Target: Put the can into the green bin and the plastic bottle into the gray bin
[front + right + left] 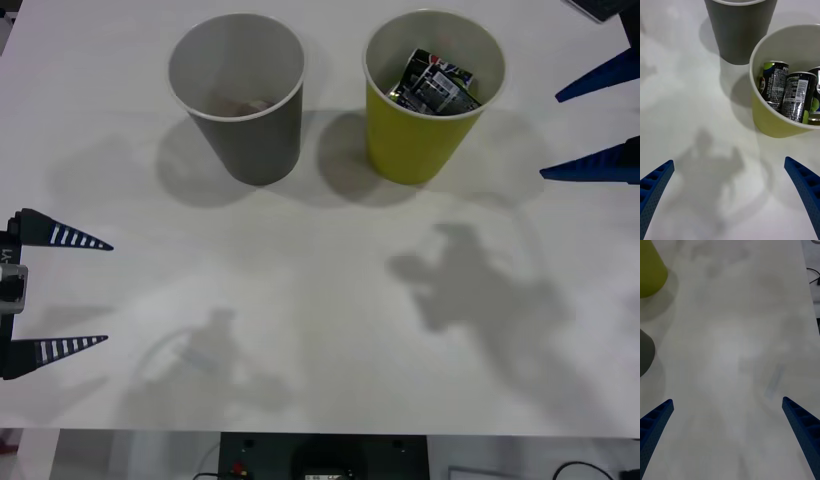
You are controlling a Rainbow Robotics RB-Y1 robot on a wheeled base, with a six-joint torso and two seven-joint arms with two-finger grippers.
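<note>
Inside the green bin (415,140), cans (784,90) are seen. Beside it, the gray bin (250,130) is stood on the bench (320,330). Left pincer (75,292) and right pincer (590,125) are held released, empty.

A white table (300,300) spreads across nearly the whole front view, its matte top lit from above so that soft grey shadows (480,290) lie in blurred patches at the lower left and right of centre. Along the bottom edge of the frame the tabletop ends, and below it sit a dark panel (320,455) at the centre and black cables (590,470) at the lower right corner. In the upper right corner a dark flat object (605,8) is cut off by the frame.
</note>
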